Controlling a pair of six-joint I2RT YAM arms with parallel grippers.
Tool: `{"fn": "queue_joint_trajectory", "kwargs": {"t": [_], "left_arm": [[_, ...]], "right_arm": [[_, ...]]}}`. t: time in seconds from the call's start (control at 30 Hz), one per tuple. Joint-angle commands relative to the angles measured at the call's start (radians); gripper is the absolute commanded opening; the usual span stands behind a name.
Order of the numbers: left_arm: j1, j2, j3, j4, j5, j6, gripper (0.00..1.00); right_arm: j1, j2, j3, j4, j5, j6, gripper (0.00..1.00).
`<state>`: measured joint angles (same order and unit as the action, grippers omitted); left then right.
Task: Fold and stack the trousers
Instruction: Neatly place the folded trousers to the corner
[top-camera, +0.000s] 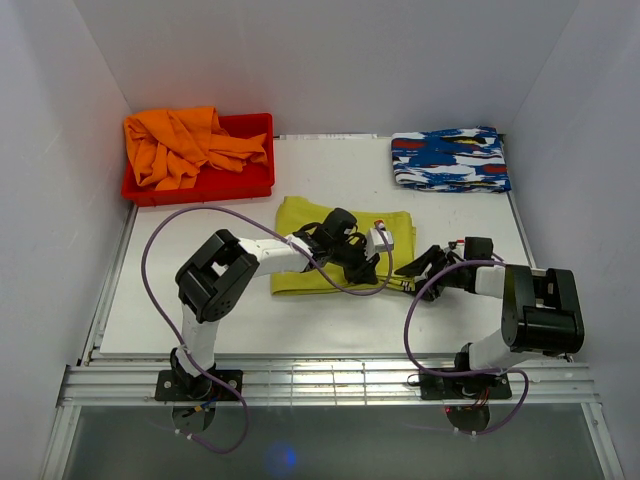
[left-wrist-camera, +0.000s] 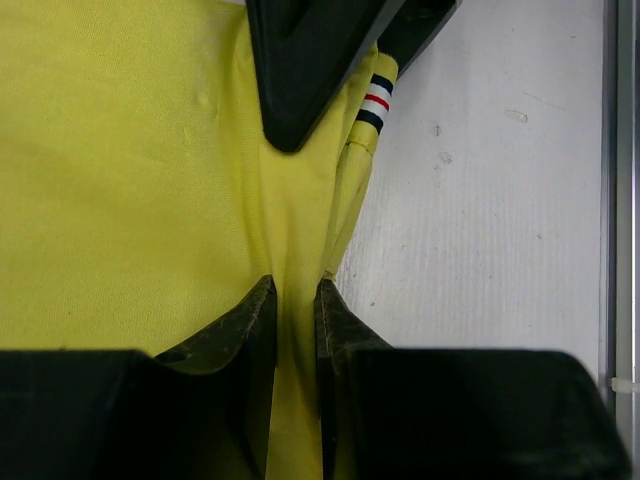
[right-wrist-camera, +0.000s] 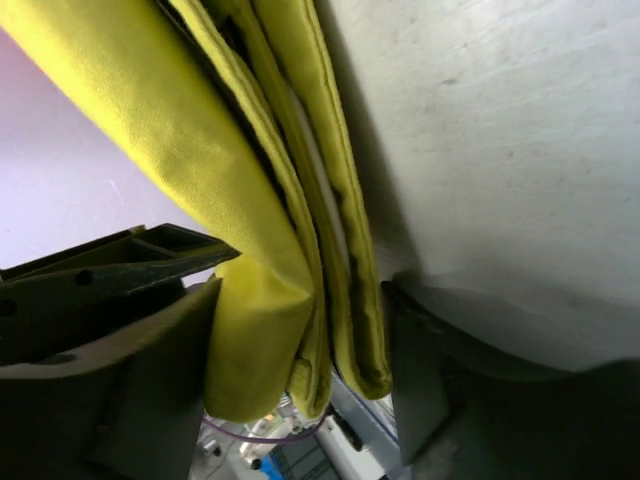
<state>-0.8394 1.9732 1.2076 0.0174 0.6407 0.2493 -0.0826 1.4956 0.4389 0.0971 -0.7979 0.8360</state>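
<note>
From above, the trousers lie folded into a yellow-green rectangle near the middle of the tabletop; both arms reach in over its right half; the left end effector sits on the near right part of the cloth, and the right end effector meets the right edge just beside it; an orange garment is heaped in a red bin at the far left corner, and a patterned cloth lies folded at the far right, both well apart from the trousers.

From the left wrist, the left end effector is pinched together on a raised ridge of the trousers, only a thin strip of yellow showing between the fingers; the striped waistband peeks out at the cloth's edge beside bare tabletop; a dark finger of the other arm lies on the cloth above.

From the right wrist, the right end effector is closing on the trousers; several layered edges fill the gap between its fingers; grey tabletop lies to the right.
</note>
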Motion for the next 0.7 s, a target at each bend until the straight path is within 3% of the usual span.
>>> {"fn": "queue_joint_trajectory", "kwargs": {"t": [0.0, 0.1, 0.13, 0.17, 0.2, 0.23, 0.27, 0.3, 0.37, 0.4, 0.43, 0.67], "left_arm": [[0.006, -0.014, 0.026, -0.013, 0.042, -0.004, 0.0], [0.007, -0.016, 0.027, -0.013, 0.037, 0.004, 0.0], [0.006, -0.016, 0.032, -0.043, 0.031, 0.007, 0.02], [0.006, -0.022, 0.036, -0.053, 0.027, 0.007, 0.08], [0.008, -0.027, 0.043, -0.065, 0.019, 0.007, 0.24], [0.008, -0.037, 0.049, -0.101, 0.008, 0.005, 0.32], [0.01, -0.051, 0.064, -0.125, -0.025, -0.001, 0.39], [0.019, -0.095, 0.072, -0.152, -0.054, -0.031, 0.54], [0.043, -0.16, 0.067, -0.197, -0.125, -0.111, 0.71], [0.106, -0.196, 0.041, -0.209, -0.119, -0.155, 0.79], [0.143, -0.264, 0.032, -0.255, -0.095, -0.233, 0.95], [0.512, -0.468, -0.069, -0.548, -0.058, -0.416, 0.98]], "right_arm": [[0.006, 0.029, -0.011, 0.007, 0.127, 0.014, 0.61], [0.006, 0.037, -0.005, 0.012, 0.14, 0.018, 0.39], [0.006, 0.04, -0.003, 0.013, 0.141, 0.017, 0.26], [0.006, 0.04, -0.002, 0.013, 0.144, 0.012, 0.22], [0.006, 0.04, 0.0, 0.012, 0.144, 0.011, 0.17], [0.006, 0.035, 0.0, 0.007, 0.146, 0.003, 0.08], [0.006, 0.034, 0.004, 0.004, 0.15, -0.003, 0.08], [0.006, 0.031, 0.007, 0.0, 0.151, -0.009, 0.08], [0.006, 0.018, 0.017, -0.019, 0.154, -0.032, 0.08], [0.006, 0.014, 0.023, -0.028, 0.155, -0.043, 0.08], [0.006, 0.003, 0.029, -0.051, 0.16, -0.057, 0.08], [0.006, -0.043, 0.084, -0.155, 0.184, -0.179, 0.08]]}}
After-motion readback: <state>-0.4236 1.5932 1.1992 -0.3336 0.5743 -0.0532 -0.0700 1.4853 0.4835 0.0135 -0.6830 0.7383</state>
